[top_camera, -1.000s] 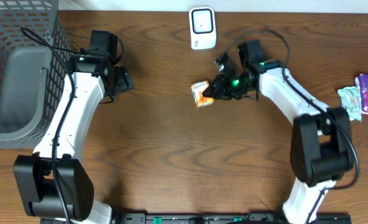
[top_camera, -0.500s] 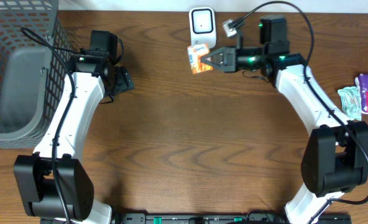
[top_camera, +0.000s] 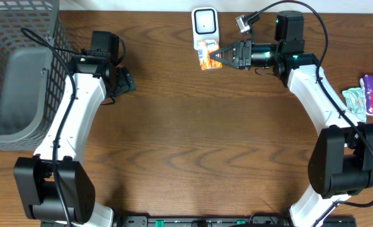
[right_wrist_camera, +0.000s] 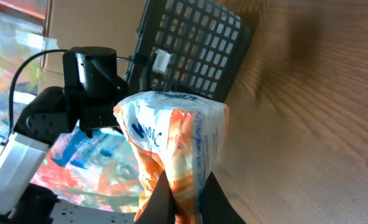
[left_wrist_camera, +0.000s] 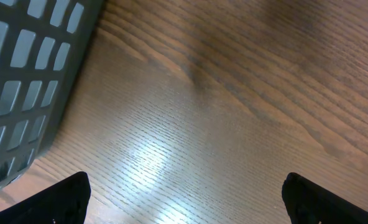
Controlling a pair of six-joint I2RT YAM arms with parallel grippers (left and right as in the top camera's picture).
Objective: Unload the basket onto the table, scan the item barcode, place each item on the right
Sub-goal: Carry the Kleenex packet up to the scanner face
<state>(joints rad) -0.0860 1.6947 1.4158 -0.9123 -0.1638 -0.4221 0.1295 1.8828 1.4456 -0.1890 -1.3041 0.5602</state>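
The right gripper (top_camera: 218,56) is pinching one end of an orange-and-white snack packet (top_camera: 206,54), jaws pressed tight on it. It is holding the packet off the table (top_camera: 186,145) right beside the white scanner (top_camera: 205,26). The left gripper (top_camera: 126,82) is hovering empty, jaws spread wide, near the grey basket (top_camera: 45,38).

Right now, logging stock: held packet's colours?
The packet is orange and white, blue lettering; right wrist view.
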